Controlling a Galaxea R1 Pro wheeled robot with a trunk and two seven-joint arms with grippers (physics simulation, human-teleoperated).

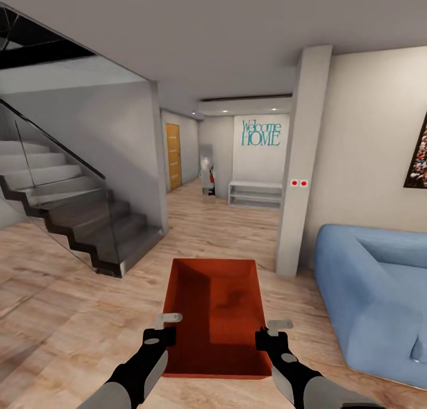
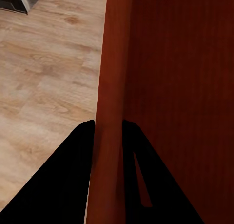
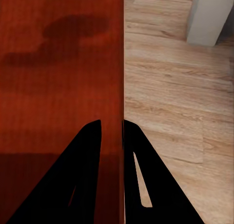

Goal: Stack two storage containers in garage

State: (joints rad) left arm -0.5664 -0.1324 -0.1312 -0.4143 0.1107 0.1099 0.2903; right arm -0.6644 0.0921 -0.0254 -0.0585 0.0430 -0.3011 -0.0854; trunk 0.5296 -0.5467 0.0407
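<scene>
Teal lettering "Welcome HOME" stands on the far hallway wall.

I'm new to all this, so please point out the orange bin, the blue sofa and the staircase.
storage container (image 1: 219,314): head view, on its inner floor.
blue sofa (image 1: 373,290): head view, on the seat cushion.
staircase (image 1: 77,219): head view, on a dark lower step.

Both arms forward, left gripper and right gripper fingers clamped.

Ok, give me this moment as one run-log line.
phase: carrying | storage container held over wood floor | left gripper shut on left wall | right gripper shut on right wall | ahead: hallway, orange door
</scene>
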